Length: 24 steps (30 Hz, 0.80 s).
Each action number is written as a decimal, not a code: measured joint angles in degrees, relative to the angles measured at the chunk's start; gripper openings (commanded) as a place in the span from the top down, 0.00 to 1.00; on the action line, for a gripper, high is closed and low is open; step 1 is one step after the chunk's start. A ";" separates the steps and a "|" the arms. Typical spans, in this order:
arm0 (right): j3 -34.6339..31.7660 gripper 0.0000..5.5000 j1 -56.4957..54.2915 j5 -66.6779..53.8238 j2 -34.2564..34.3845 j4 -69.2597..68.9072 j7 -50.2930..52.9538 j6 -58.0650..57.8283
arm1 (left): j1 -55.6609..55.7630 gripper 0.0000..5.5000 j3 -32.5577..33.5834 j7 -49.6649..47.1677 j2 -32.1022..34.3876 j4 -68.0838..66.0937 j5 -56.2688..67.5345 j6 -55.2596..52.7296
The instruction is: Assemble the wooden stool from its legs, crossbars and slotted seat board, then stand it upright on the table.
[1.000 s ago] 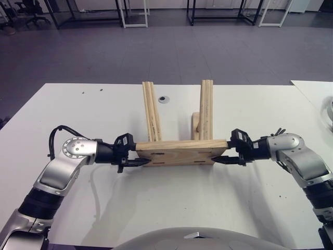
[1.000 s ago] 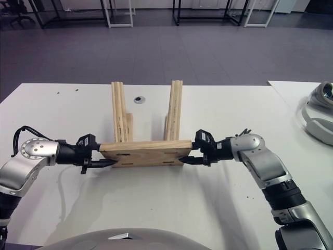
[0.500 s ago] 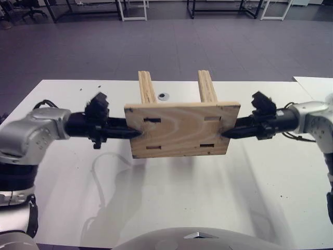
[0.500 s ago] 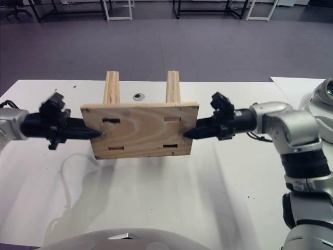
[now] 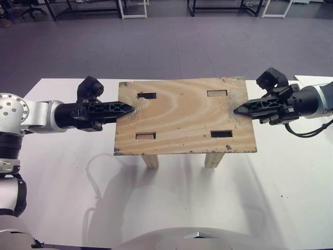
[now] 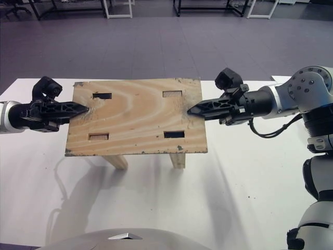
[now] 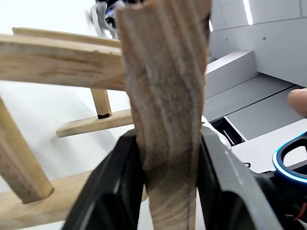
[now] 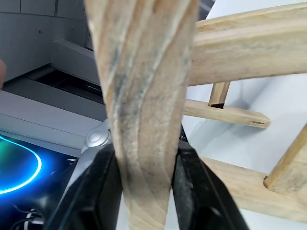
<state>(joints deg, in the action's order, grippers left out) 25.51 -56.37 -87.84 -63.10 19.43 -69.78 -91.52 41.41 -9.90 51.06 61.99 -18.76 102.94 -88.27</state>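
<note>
Assembled pale wooden stool [image 6: 136, 117] held over white table [image 5: 291, 198], slotted seat board [image 5: 182, 114] uppermost, long axis gripper to gripper. Left gripper [image 5: 131, 109] clamped on left edge, right gripper [image 5: 238, 110] on right edge. Legs [image 5: 213, 159] point down; table contact unconfirmed.

The assembled wooden stool [image 5: 182, 125] is seat-up over the white table [image 5: 291, 203]. Its pale seat board [image 6: 135, 112] has four rectangular slots [image 5: 146, 96], and two legs [image 5: 151, 161] show beneath the near edge.
</note>
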 measured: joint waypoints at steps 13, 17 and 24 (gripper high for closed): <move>-15.83 0.34 22.93 -24.78 10.68 -0.02 37.56 13.04 | 1.21 0.42 -2.39 -16.96 -13.39 -12.22 6.62 0.14; -24.11 0.25 29.87 -25.46 10.87 -2.78 43.54 15.60 | -0.95 0.31 3.71 -16.47 -12.54 -10.47 -0.55 1.54; -51.13 0.25 46.10 -12.74 9.73 -4.64 41.48 32.29 | -5.22 0.31 15.16 0.78 -6.94 -8.16 -29.35 27.15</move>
<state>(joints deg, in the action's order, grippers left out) -25.62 -10.27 -100.58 -53.37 14.80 -28.30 -59.23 36.19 5.26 51.85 55.05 -26.92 73.59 -61.12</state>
